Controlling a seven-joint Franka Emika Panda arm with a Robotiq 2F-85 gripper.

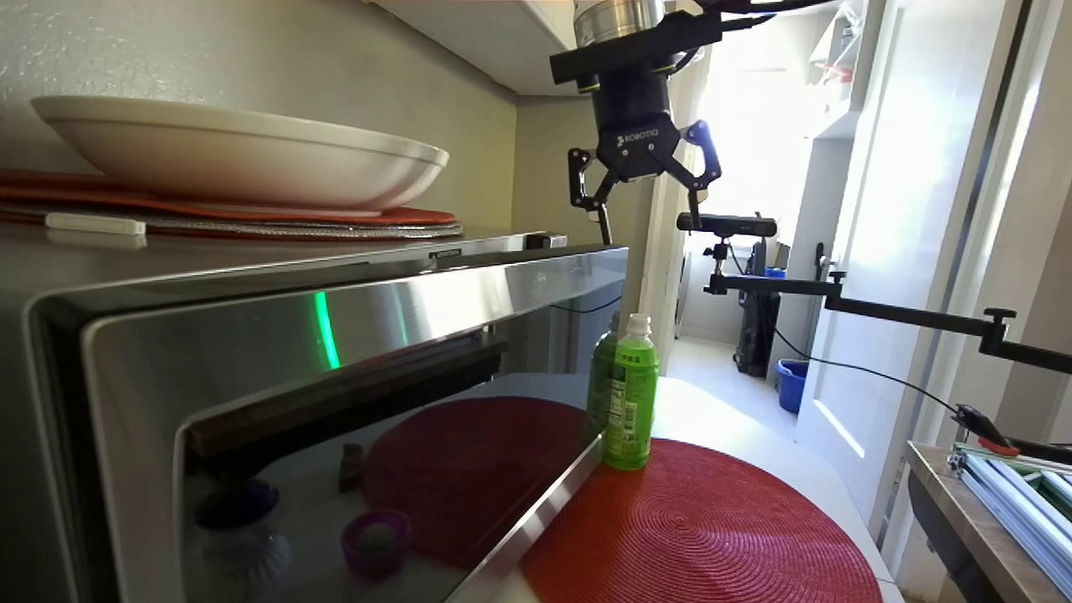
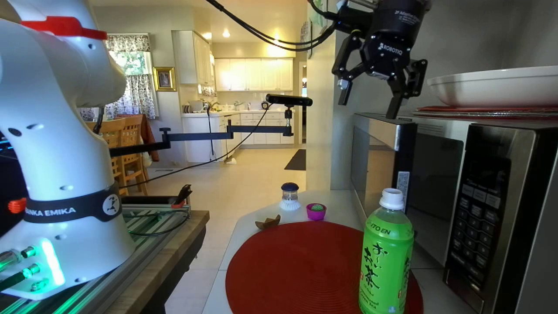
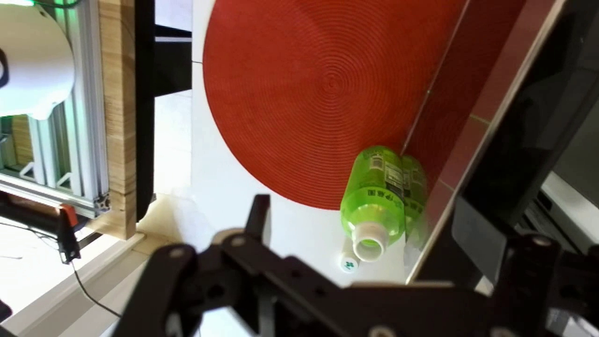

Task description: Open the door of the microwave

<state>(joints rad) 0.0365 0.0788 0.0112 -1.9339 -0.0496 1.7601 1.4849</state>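
My black Robotiq gripper hangs with jaws spread wide, grasping nothing; in the wrist view one finger lies over the inner side of the wide steel door with dark mirror-like glass, the other on its outer side. That door stands ajar from the boxy stainless-steel microwave, so I judge the step to be swinging it wider. I'd hook the inner finger well behind its free edge, since I can't tell whether it touches, then draw outward slowly in an arc; the green plastic bottle, upright just before the glass on the round red woven mat, could topple
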